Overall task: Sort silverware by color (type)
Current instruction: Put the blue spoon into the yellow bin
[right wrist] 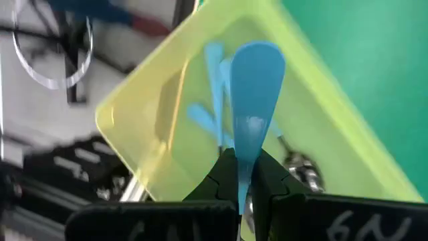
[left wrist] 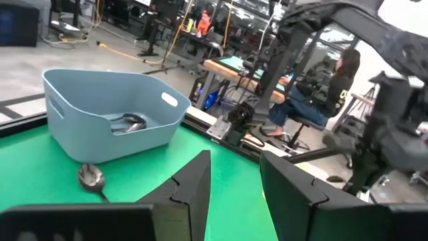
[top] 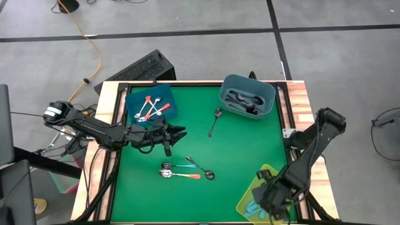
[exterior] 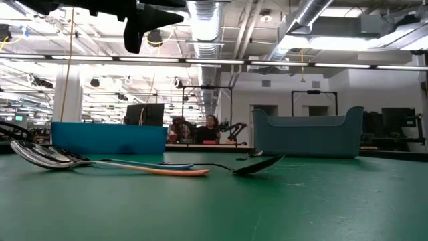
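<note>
My right gripper [top: 270, 201] hangs over the yellow bin [top: 250, 195] at the table's near right corner, shut on a light-blue-handled spoon [right wrist: 254, 80]. Other light blue spoons [right wrist: 212, 100] lie in that bin. My left gripper [top: 178, 132] is open and empty above the table's middle left. Three spoons lie flat on the green mat near the middle: a blue-handled one [top: 178, 166], an orange-handled one [top: 186, 176] and a dark one [top: 201, 169]. Another dark spoon [top: 214, 122] lies near the grey-blue bin [top: 247, 100]. My right gripper pinches the spoon's narrow handle part [right wrist: 245, 157] between its two fingers. The handle's wide light-blue end [right wrist: 255, 63] points up toward the wrist camera. The spoon is lifted clear above the yellow bin. Its bowl end is hidden by the fingers.
A blue bin [top: 150, 106] with orange-red spoons stands at the far left. The grey-blue bin at the far right holds dark spoons [left wrist: 127, 124]. A person sits at a desk [left wrist: 321, 87] beyond the table. Bare green mat [top: 250, 147] lies between the bins.
</note>
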### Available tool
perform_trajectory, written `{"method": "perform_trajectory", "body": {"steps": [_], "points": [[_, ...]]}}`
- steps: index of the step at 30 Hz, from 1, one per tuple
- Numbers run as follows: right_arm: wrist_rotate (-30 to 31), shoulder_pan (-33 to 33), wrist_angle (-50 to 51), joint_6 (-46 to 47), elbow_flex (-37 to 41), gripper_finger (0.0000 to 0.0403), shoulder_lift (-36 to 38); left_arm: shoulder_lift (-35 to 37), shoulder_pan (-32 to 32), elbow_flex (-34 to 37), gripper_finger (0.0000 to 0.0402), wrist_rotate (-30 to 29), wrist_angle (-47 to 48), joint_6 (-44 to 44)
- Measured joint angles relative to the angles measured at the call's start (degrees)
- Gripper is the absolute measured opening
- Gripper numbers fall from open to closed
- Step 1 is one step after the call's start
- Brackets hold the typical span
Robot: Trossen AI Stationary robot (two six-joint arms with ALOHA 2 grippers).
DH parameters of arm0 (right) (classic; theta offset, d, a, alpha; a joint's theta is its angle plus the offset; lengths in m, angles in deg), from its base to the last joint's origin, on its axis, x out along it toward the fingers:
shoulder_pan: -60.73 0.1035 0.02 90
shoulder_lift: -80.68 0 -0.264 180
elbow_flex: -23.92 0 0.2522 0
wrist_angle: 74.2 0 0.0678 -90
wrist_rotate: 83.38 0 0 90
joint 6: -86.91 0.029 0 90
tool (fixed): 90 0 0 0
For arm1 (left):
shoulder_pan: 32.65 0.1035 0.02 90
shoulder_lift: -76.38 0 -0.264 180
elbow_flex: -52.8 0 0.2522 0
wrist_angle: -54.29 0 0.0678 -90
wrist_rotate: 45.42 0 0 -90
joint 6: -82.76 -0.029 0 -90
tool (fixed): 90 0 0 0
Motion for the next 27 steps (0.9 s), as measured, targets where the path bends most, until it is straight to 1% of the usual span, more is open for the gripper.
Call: {"method": "perform_trajectory", "body": {"steps": [4, 6, 14, 19, 23, 27], "points": [[-3.72, 1.14, -0.02, -3.83, -0.01, 0.0018, -4.68, 0.0, 0.0, 0.0, 0.0114, -0.22, 0.51, 0.86], [-4.4, 1.2, 0.02, -4.96, 0.0, 0.0018, -6.44, 0.02, 0.0, 0.0, 0.0114, -0.22, 0.63, 1.29], [-4.2, 1.22, 0.99, -8.36, -0.02, 0.0018, -12.41, 0.0, 0.0, 0.0, 0.0114, -0.22, 0.74, 1.43], [-4.32, 1.68, 1.42, -12.44, 0.0, 0.0018, -16.21, 0.0, 0.0, 0.0, 0.0114, -0.26, 0.74, 1.41], [-4.3, 1.98, 1.71, -12.45, 0.0, 0.0019, -18.38, 0.01, 0.0, 0.0, 0.0114, -0.28, 0.72, 1.38], [-3.29, 2.34, 0.76, -12.47, 0.42, 0.0038, -19.15, 0.0, 0.02, 0.0, 0.0114, -0.32, 0.84, 1.37]]}}
